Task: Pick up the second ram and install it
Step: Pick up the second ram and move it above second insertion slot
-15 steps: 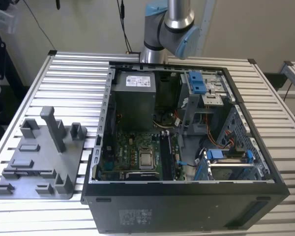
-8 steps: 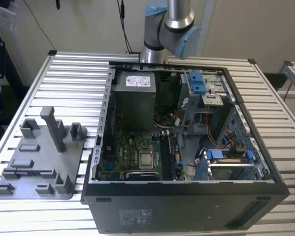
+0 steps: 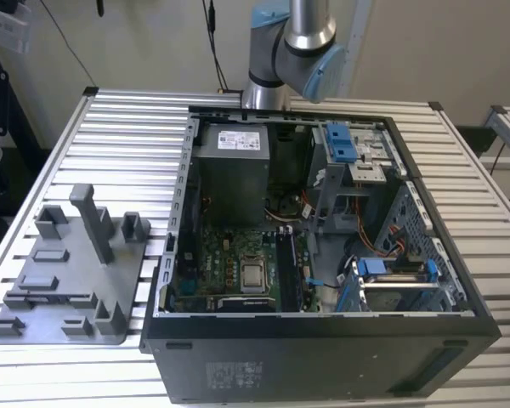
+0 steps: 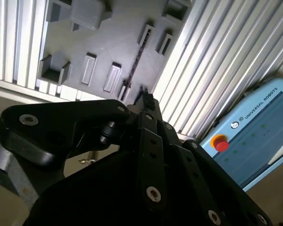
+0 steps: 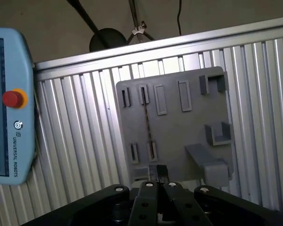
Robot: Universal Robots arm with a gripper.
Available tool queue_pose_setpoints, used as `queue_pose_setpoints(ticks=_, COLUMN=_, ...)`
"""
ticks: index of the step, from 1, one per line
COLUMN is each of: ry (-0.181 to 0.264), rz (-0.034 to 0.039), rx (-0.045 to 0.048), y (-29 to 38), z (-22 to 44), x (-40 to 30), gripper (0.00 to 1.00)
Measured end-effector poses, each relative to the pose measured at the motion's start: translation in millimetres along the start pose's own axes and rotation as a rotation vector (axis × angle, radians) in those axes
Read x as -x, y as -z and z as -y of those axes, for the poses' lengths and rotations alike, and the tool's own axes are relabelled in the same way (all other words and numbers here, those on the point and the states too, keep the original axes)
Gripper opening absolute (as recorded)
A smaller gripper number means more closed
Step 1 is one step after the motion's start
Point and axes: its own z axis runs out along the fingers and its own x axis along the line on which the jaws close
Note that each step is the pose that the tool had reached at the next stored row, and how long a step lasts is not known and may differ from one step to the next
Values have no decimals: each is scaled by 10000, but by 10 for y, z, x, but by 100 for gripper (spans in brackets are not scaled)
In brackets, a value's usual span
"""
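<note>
The second ram (image 5: 147, 121) is a thin dark stick standing on edge in the slots of the grey fixture tray (image 5: 179, 127). In the second wrist view the ram (image 4: 136, 60) shows as a narrow dark line on the same tray (image 4: 108, 42). My gripper (image 5: 158, 172) hangs well above the tray, with its tips pointing down near one end of the stick. Its black fingers (image 4: 148, 100) are shut together with nothing between them. In the exterior view the tray (image 3: 68, 280) lies on the table at the exterior view's left, beside the open computer case (image 3: 323, 255).
The case holds a motherboard (image 3: 238, 272), a power supply (image 3: 234, 166) and blue-clipped drive bays (image 3: 391, 272). The arm's elbow (image 3: 293, 51) rises behind the case. A teach pendant (image 5: 12, 103) with a red button lies on the ribbed aluminium table (image 3: 119, 144) beside the tray.
</note>
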Motion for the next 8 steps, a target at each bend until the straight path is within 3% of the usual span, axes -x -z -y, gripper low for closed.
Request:
queue_pose_setpoints(ticks=5, ry=0, rz=-1, rx=0, y=0, z=0, x=0, gripper=12)
queue_pose_setpoints(ticks=8, ry=0, rz=-1, rx=0, y=1, z=0, x=0, gripper=29)
